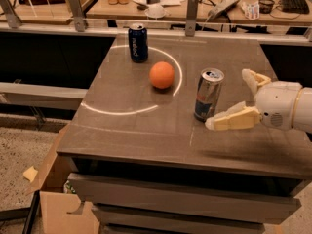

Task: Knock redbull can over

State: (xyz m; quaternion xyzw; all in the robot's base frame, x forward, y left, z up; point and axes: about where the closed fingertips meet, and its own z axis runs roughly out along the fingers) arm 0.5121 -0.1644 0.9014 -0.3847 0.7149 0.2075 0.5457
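Note:
The redbull can (pixel 208 94) stands upright on the dark table (pixel 131 130), right of centre; it is slim and silver with blue and red markings and a shiny top. My gripper (pixel 229 99) comes in from the right at can height, open. Its near finger (pixel 233 119) reaches toward the can's lower right side, very close or just touching. The far finger (pixel 254 79) points up behind, apart from the can.
An orange (pixel 162 75) lies left of the can. A dark blue can (pixel 138 43) stands upright at the back. A bright ring of light marks the tabletop. A cluttered workbench (pixel 195 4) runs behind. Cardboard (pixel 63 208) sits on the floor at lower left.

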